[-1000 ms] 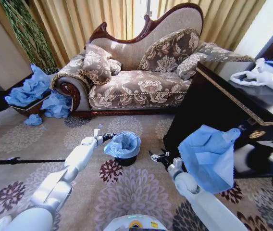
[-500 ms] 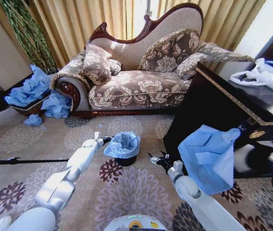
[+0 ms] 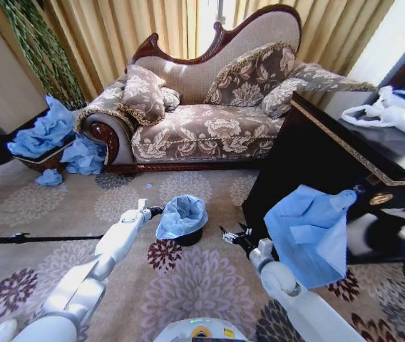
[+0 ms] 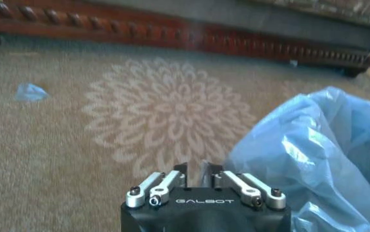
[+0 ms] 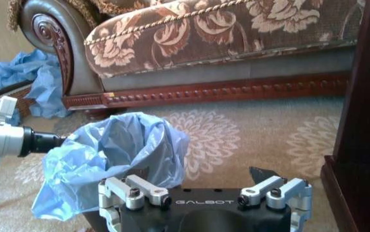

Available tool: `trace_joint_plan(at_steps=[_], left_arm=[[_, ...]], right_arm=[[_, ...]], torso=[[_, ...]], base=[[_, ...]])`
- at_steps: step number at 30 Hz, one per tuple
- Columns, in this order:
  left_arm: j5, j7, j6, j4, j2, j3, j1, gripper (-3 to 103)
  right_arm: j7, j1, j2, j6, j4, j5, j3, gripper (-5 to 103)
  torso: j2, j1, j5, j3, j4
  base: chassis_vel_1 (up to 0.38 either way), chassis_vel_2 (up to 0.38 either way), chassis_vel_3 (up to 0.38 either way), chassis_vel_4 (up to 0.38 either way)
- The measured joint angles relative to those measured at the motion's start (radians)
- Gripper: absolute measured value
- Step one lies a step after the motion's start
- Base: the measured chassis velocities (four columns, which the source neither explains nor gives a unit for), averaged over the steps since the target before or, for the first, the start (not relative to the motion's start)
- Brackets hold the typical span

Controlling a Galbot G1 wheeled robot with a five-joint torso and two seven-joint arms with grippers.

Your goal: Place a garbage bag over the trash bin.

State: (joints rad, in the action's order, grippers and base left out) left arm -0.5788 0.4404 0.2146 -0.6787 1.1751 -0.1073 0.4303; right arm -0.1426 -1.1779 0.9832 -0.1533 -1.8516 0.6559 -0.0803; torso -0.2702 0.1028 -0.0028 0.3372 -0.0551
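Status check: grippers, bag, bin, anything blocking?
Left gripper slightly open at garbage bag edge. Right gripper open, apart. Bag draped over trash bin. Nothing blocking.

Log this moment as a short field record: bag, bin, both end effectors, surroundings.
garbage bag: light blue, draped over the bin's mouth, bunched and hanging lower on the robot's left
trash bin: black, upright on the patterned carpet, mostly covered
left end effector: at the bag's left edge, fingers slightly open
right end effector: open, empty, apart from the bin on its right
sofa: behind the bin
dark cabinet: on the right, a larger blue sheet hanging on it
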Motion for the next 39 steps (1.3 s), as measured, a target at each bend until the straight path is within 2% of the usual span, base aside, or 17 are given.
trace_joint_plan(at_steps=[2,4,7,9,10,17,19,20,24,25,27,29,30,31,34,35,39], left_arm=[[-0.022,-0.004,-0.016,-0.021,-0.014,-0.008,0.01,34],[-0.03,-0.004,-0.022,-0.035,-0.024,-0.011,0.016,34],[-0.071,0.01,-0.031,-0.072,-0.057,-0.018,0.031,44],[-0.126,0.036,-0.034,-0.112,-0.091,-0.022,0.053,55],[-0.126,0.036,-0.034,-0.112,-0.091,-0.022,0.053,55],[-0.145,0.106,-0.049,-0.161,-0.173,-0.04,0.122,88],[-0.143,0.112,-0.051,-0.16,-0.179,-0.042,0.126,88],[-0.141,0.119,-0.052,-0.158,-0.182,-0.042,0.126,97],[-0.162,0.119,-0.021,-0.209,-0.182,-0.042,0.135,100],[-0.189,0.097,0.008,-0.286,-0.195,-0.054,0.162,100],[-0.206,0.071,0.03,-0.36,-0.209,-0.075,0.192,100],[-0.243,0.001,0.086,-0.545,-0.246,-0.144,0.279,100],[-0.243,0.001,0.086,-0.545,-0.246,-0.144,0.279,100],[-0.26,-0.042,0.12,-0.636,-0.261,-0.177,0.328,100],[-0.295,-0.139,0.169,-0.827,-0.296,-0.242,0.432,100],[-0.295,-0.139,0.169,-0.827,-0.296,-0.242,0.432,100],[-0.326,-0.28,0.252,-1.024,-0.305,-0.341,0.533,100]], right_arm=[[0.0,-0.008,0.003,0.001,-0.012,0.001,-0.007,100],[0.0,-0.009,0.004,0.001,-0.018,0.002,-0.011,100],[0.001,-0.011,0.009,0.0,-0.027,0.005,-0.015,100],[0.004,-0.01,0.015,0.0,-0.032,0.005,-0.016,100],[0.004,-0.01,0.015,0.0,-0.032,0.005,-0.016,100],[0.003,0.017,0.025,-0.01,-0.042,0.021,-0.008,100],[0.002,0.018,0.025,-0.011,-0.048,0.025,-0.01,100],[0.0,0.013,0.024,-0.011,-0.056,0.031,-0.022,100],[-0.002,-0.007,0.023,-0.006,-0.069,0.036,-0.064,100],[-0.005,0.005,0.026,-0.005,-0.069,0.043,-0.061,100],[-0.011,0.03,0.03,-0.005,-0.062,0.052,-0.046,101],[-0.026,0.105,0.055,-0.005,-0.023,0.069,0.008,95],[-0.026,0.105,0.055,-0.005,-0.023,0.069,0.008,95],[-0.03,0.138,0.072,-0.005,0.006,0.072,0.04,90],[-0.044,0.218,0.118,0.002,0.084,0.079,0.119,83],[-0.044,0.218,0.118,0.002,0.084,0.079,0.119,83],[-0.101,0.339,0.163,0.001,0.139,0.128,0.218,67]], torso=[[0.0,0.0,0.0,0.0,-0.0002],[0.0,0.0,0.0,0.0,-0.0001],[0.0,0.0,0.0,0.0,0.0002],[0.0,0.0,0.0001,0.0,0.0001],[0.0,0.0,0.0001,0.0,0.0001],[0.0,0.0,-0.0001,0.0,0.0007],[0.0,0.0,0.0,0.0,0.0009],[0.0,0.0,0.0001,0.0,0.0008],[0.0,0.0,-0.0001,0.0,-0.0006],[0.0,0.0,-0.0004,0.0,-0.002],[0.0,0.0,-0.0006,0.0,-0.0017],[0.0,0.0,0.0003,0.0,0.0002],[0.0,0.0,0.0003,0.0,0.0002],[0.0,0.0,0.0001,0.0,0.0012],[0.0,0.0,0.0002,0.0,0.0006],[0.0,0.0,0.0002,0.0,0.0006],[0.0,0.0,-0.0001,0.0,0.0002]], base=[[0.0,0.0,0.0,0.0],[0.0,0.0,0.0,0.0],[0.0,0.0,0.0,0.0],[0.0,0.0,0.0,0.0],[0.0,0.0,0.0,0.0],[0.0,0.0,0.0,0.0],[0.0,0.0,0.0,0.0],[0.0,0.0,0.0,0.0],[0.0,0.0,0.0,0.0],[0.0,0.0,0.0,0.0],[0.0,0.0,0.0,0.0],[0.0,0.0,0.0,0.0],[0.0,0.0,0.0,0.0],[0.0,0.0,0.0,0.0],[0.0,0.0,0.0,0.0],[0.0,0.0,0.0,0.0],[0.0,0.0,0.0,0.0]])
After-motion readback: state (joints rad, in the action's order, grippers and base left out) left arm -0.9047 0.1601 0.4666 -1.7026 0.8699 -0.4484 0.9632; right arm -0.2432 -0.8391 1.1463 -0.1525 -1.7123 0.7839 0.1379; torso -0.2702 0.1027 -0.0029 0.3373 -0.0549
